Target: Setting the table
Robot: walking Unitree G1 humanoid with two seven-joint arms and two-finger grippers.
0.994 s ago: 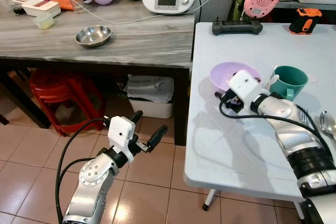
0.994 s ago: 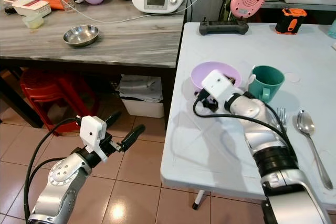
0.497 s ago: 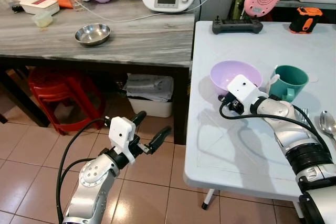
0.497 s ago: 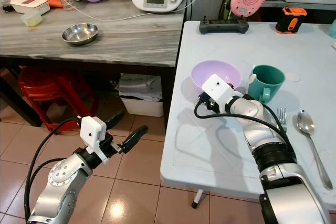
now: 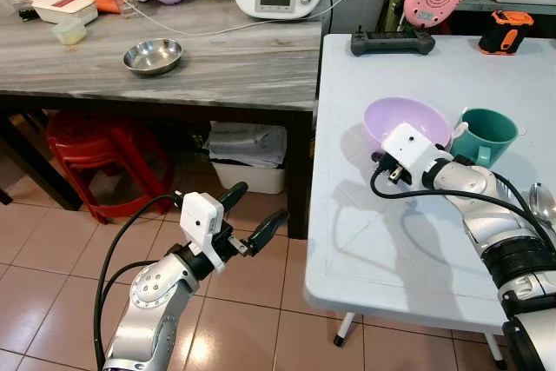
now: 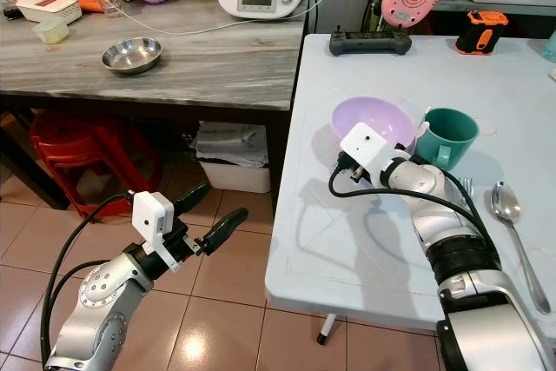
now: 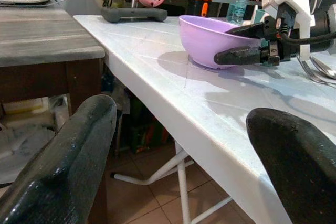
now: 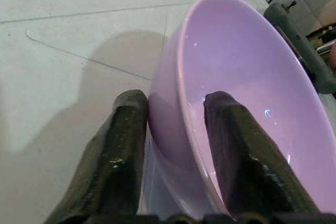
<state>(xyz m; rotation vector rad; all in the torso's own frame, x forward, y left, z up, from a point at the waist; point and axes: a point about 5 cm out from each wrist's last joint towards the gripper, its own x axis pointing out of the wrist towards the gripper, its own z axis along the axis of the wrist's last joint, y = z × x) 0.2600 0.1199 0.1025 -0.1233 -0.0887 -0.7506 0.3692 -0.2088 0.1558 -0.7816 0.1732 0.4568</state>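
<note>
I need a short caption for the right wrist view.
Right gripper straddles the purple bowl's rim on the white table.

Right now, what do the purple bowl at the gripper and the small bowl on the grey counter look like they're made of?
The purple bowl at the right gripper looks like glossy plastic or melamine: uniform colour, thin rim, soft highlights. The small shiny bowl on the grey counter looks like polished stainless steel: silvery, mirror-like reflections.

A steel bowl sits on the left grey counter; red stools stand beneath it.
</note>
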